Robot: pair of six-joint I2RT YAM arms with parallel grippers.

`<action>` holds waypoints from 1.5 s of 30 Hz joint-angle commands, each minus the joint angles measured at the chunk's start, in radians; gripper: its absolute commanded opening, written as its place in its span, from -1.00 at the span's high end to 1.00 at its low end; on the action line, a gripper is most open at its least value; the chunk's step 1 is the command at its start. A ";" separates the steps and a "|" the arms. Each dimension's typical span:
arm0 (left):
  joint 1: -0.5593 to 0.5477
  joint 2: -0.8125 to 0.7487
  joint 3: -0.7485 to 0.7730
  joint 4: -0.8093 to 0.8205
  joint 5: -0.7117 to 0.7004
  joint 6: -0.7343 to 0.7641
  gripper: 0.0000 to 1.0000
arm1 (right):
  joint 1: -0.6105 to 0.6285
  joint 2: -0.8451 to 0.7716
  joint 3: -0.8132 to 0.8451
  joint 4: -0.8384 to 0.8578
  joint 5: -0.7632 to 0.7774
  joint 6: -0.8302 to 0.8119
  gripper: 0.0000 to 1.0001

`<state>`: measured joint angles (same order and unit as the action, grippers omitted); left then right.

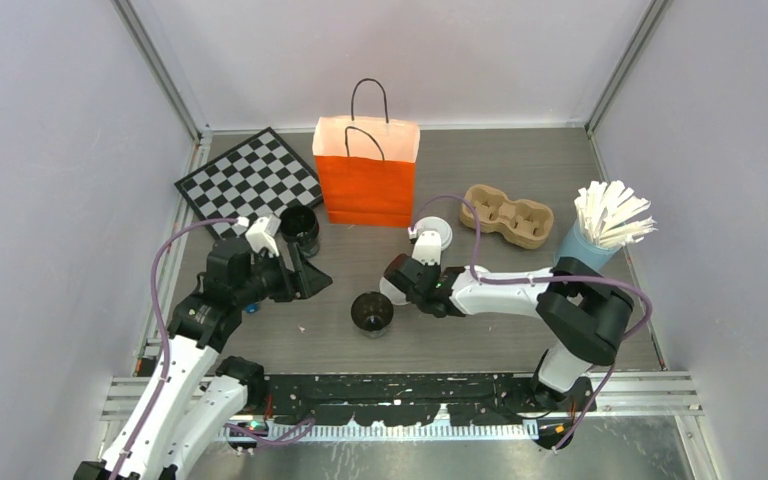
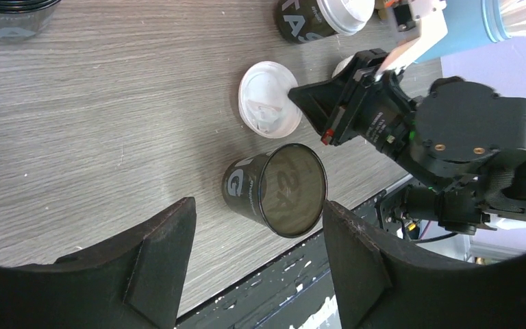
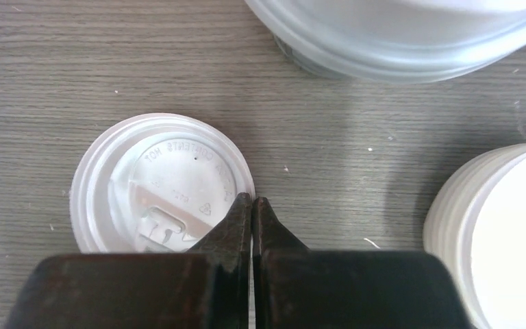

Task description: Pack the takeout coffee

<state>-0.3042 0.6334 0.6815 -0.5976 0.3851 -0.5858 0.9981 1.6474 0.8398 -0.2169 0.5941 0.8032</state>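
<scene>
You're working on a wood-grain table [image 1: 440, 340], with the orange bag [image 1: 365, 185] standing upright at the back and free room in front of it. The takeout coffee [image 1: 433, 233] is standing upright and lidded, just beyond your right fingers [image 3: 233, 233] on the bag side, so the right arm is nearer. Those fingers are sitting closed at a loose sip lid [image 3: 162, 185] rim; can't tell if they're pinching it. Your left fingers [image 2: 154, 253] are hanging open and empty, facing the black lidless cup [image 2: 281, 192].

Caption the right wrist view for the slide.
Right hand, shut, tips at the rim of a loose white sip lid flat on the table; lidded coffee cup at top edge.
</scene>
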 commanded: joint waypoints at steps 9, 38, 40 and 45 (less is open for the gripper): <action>0.005 0.082 0.151 0.036 0.109 0.135 -0.28 | 0.000 -0.339 0.127 -0.174 0.089 -0.138 0.99; -0.169 0.351 0.186 0.186 -0.095 0.103 -0.03 | 0.150 -0.355 0.214 -0.022 0.090 -0.149 0.99; -0.178 0.366 0.191 0.170 -0.119 0.120 0.00 | 0.151 -0.353 0.213 -0.016 0.088 -0.148 0.99; -0.192 0.393 0.195 0.158 -0.148 0.144 0.05 | 0.151 -0.350 0.209 -0.001 0.080 -0.150 0.99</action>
<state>-0.4858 1.0161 0.8471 -0.4374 0.2878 -0.4889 1.1439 1.2968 1.0111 -0.2821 0.6556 0.6548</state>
